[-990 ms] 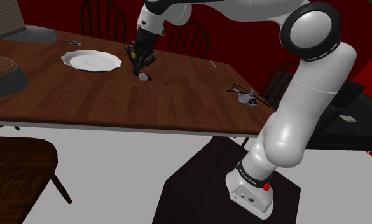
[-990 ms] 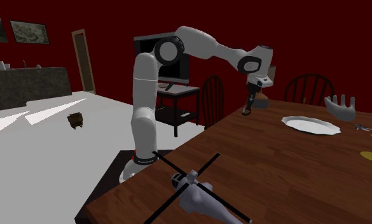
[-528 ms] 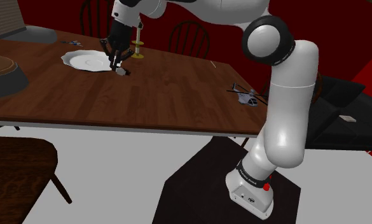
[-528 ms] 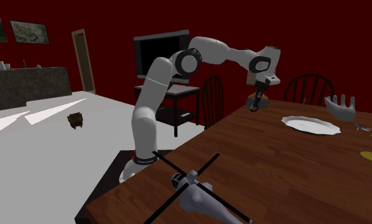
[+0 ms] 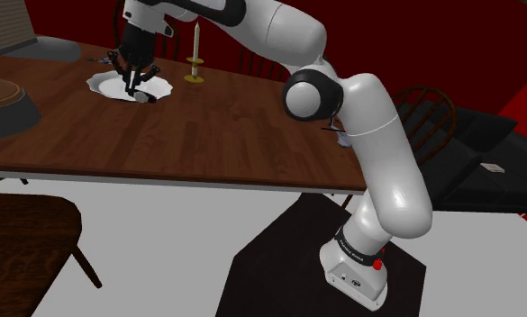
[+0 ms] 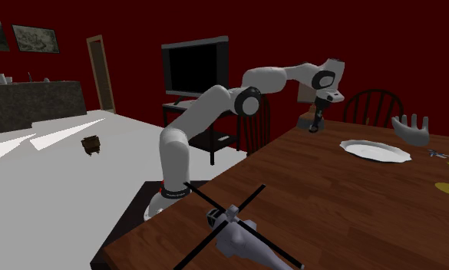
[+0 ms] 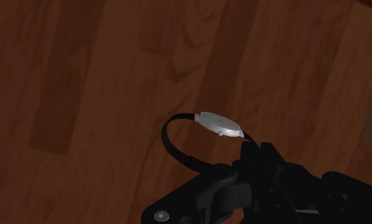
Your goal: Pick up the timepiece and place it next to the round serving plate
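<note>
Two black fingers [image 7: 267, 167] are pinched shut on the thin black strap [image 7: 173, 145] of the watch [image 7: 219, 124]. The spot where the strap goes in between them is lost in the dark. From the wrist, the watch has a round, flat, silvery case, and its strap curls in a loop. Brown wood planks of the table [image 5: 234, 126] lie under it, and I cannot tell if it touches them. Near the gripper, a dim grey curved shape is cut off at the edge and is too dark to name.

In the shoulder view, going from the left, the white plate [image 5: 101, 83] with its wavy rim comes first. The gripper [image 5: 139, 92] stands in front of it and hides part of it. The watch is a small pale speck at the fingertips, just beside the plate's rim. Next comes a thin candle [image 5: 195, 47] in a yellow holder. The white arm [image 5: 383, 162] hides most of the toy helicopter [image 6: 236, 236]. The second exterior view shows that toy big and grey, cut off at the bottom. In that view the watch is too small to find.
</note>
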You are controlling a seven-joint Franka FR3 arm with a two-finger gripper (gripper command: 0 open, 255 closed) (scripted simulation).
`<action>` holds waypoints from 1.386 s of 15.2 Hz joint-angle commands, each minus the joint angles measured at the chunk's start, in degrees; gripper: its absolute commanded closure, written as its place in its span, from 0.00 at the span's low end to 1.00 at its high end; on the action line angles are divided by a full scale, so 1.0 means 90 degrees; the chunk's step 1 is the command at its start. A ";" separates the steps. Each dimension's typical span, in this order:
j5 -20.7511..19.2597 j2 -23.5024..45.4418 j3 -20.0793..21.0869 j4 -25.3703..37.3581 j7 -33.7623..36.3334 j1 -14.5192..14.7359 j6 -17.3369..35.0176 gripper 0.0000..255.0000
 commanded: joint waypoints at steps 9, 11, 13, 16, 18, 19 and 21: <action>0.0053 -0.0358 -0.0020 -0.1450 -0.0252 0.0033 0.1071 1.00; 0.0064 -0.0381 -0.0020 -0.1658 -0.0297 0.0037 0.1251 1.00; 0.0075 -0.0391 -0.0019 -0.1844 -0.0339 0.0040 0.1421 1.00; 0.0092 -0.0385 -0.0017 -0.2088 -0.0401 0.0045 0.1665 1.00; 0.0092 -0.0386 -0.0017 -0.2089 -0.0401 0.0045 0.1665 1.00; 0.0092 -0.0385 -0.0017 -0.2088 -0.0401 0.0045 0.1665 1.00; 0.0092 -0.0385 -0.0017 -0.2088 -0.0401 0.0045 0.1665 1.00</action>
